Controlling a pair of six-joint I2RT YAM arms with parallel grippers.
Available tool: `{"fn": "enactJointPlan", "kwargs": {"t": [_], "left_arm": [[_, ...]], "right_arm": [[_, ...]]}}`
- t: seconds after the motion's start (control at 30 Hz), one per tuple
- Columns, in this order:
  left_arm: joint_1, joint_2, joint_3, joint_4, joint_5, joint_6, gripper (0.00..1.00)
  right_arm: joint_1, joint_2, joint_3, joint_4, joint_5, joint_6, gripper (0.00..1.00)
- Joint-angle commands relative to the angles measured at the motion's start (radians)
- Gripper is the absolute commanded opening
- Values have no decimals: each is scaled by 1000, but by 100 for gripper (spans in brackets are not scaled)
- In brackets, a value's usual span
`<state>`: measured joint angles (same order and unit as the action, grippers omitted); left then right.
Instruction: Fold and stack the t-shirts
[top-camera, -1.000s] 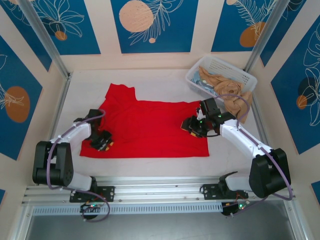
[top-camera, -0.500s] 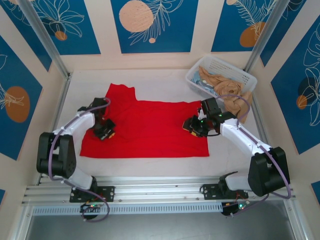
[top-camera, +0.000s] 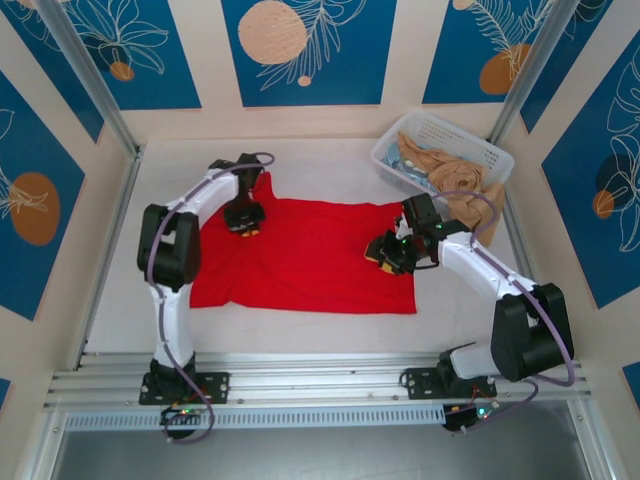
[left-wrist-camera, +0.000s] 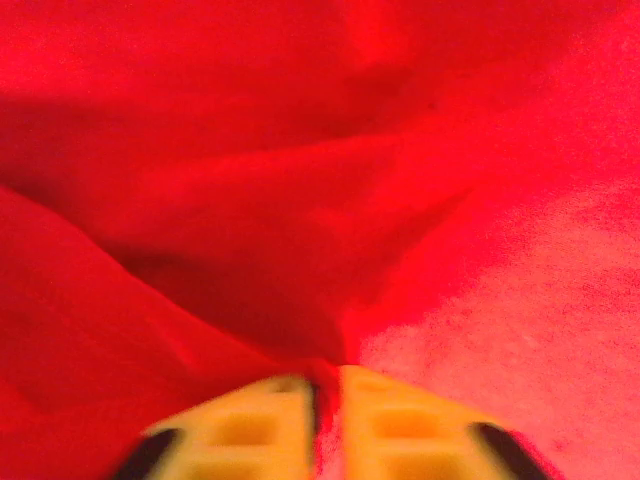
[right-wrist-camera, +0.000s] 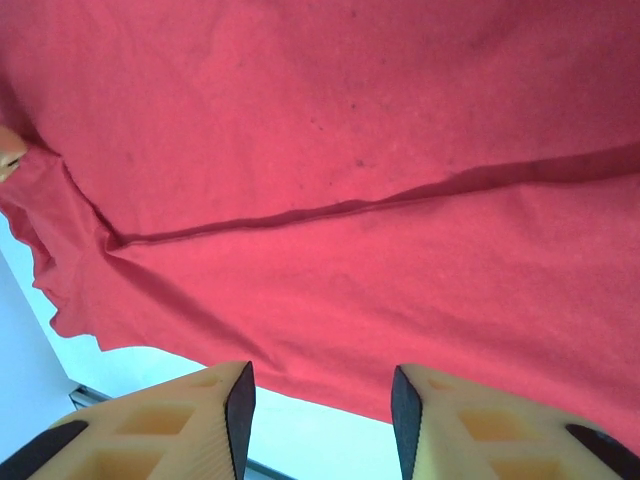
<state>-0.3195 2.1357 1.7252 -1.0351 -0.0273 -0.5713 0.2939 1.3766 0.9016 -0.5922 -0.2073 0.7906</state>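
A bright red t-shirt (top-camera: 310, 258) lies spread on the white table, its left part pulled in and bunched. My left gripper (top-camera: 243, 222) is at the shirt's far left, near the sleeve. In the left wrist view its yellow fingers (left-wrist-camera: 250, 430) stand almost together around (left-wrist-camera: 325, 400), with a ridge of the red t-shirt (left-wrist-camera: 300, 200) pinched in the narrow gap. My right gripper (top-camera: 385, 257) hovers over the shirt's right side. In the right wrist view it (right-wrist-camera: 322, 410) is open, nothing between its fingers, and the t-shirt (right-wrist-camera: 350, 150) has its hem just beyond them.
A white lattice basket (top-camera: 388, 157) stands at the back right, with tan and blue clothes (top-camera: 455, 175) spilling over its near edge. Metal posts and patterned walls close in the table. Bare table (top-camera: 320, 160) lies behind the shirt.
My left arm swung from the shirt's near-left corner to its far left, dragging the left edge inward. The shirt's left side is now narrower. The right gripper barely moved.
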Motion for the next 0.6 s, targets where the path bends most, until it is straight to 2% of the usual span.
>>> {"fn": "enactJointPlan", "kwargs": {"t": [0.0, 0.07, 0.23, 0.3, 0.4, 0.43, 0.5, 0.57], "left_arm": [[-21, -15, 34, -128, -128, 71, 49], [-29, -78, 26, -115, -189, 67, 64], [-20, -245, -70, -110, -274, 15, 63], [12, -317, -165, -91, -245, -40, 57], [87, -406, -335, 12, -84, -106, 40], [108, -420, -379, 55, -23, -122, 32], [133, -424, -431, 142, 78, -147, 26], [136, -408, -437, 168, 106, -168, 17]], "right_arm": [[-2, -2, 20, -22, -48, -13, 43], [-2, -5, 16, -24, -50, -14, 43], [-2, -1, 3, -17, -42, -18, 42], [-3, 5, 1, -14, -31, -24, 40], [-14, 15, -14, -1, -25, -19, 34], [-17, 16, -20, 8, -25, -15, 33], [-21, 25, -26, 19, -24, -10, 28], [-26, 36, -27, 20, -22, -9, 25]]}}
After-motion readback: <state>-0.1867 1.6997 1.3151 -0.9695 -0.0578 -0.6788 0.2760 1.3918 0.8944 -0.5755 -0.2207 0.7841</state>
